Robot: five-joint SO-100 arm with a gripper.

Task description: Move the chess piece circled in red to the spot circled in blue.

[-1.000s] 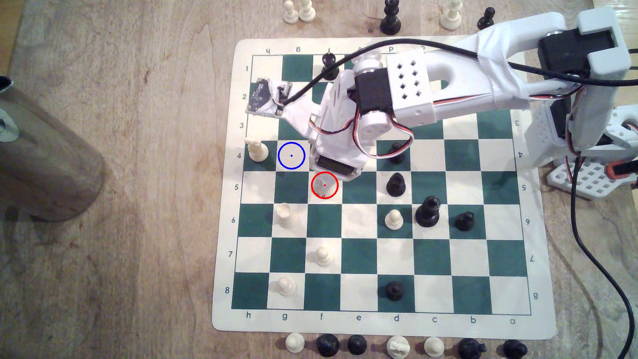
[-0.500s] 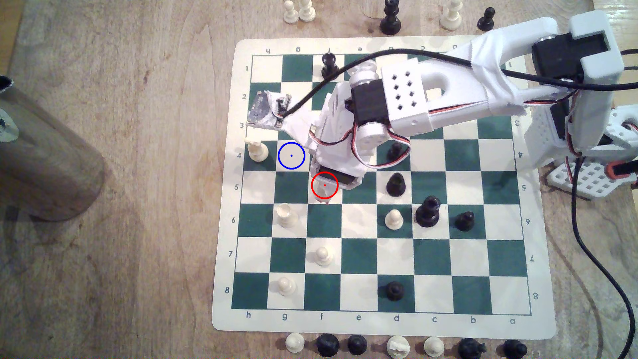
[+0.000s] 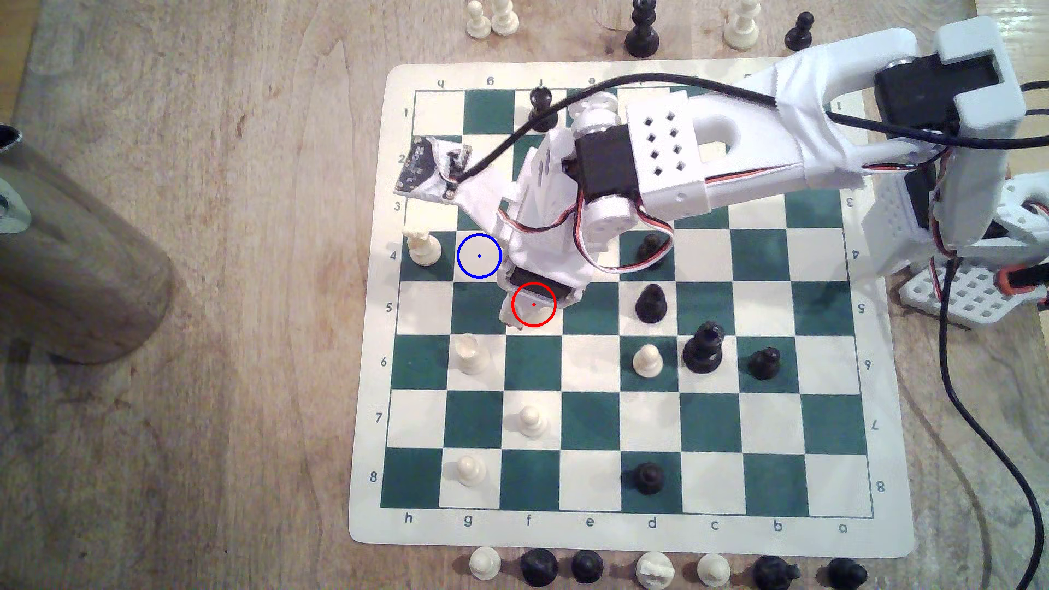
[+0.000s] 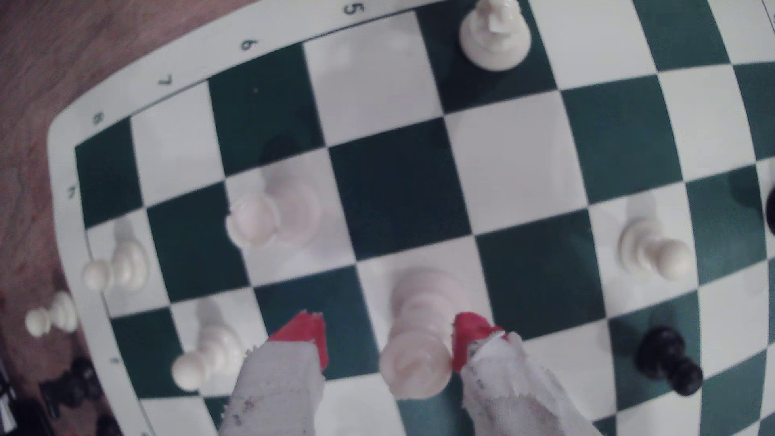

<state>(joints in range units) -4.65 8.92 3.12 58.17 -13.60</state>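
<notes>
A wooden tabletop [image 3: 198,397] carries a green-and-white board [image 3: 619,544], and spare pieces stand off it along its near and far edges in the exterior view. My arm [image 3: 738,153] reaches in from the board's right edge in that view and bends down over the left half. My gripper [image 4: 388,339] hangs over the red-ringed square; its red-tipped fingers [image 4: 308,335] are partly open, one touching or just beside the bishop [image 4: 419,335] and the other a little clear of it over a dark square, so nothing is held. The bishop stands upright on its white square between them. In the exterior view my wrist covers it inside the red ring. The blue spot [image 3: 479,256] lies bare, diagonally one square away toward the board's left edge in that view, just beside a white piece [image 3: 423,249] at that edge.

Done, I judge: only the approach. Left: shut on the bishop, lift, carry, set down.

Against half a second ago, my wrist has twisted and slid slightly left in the exterior view, a fingertip now showing left of the red ring.
</notes>
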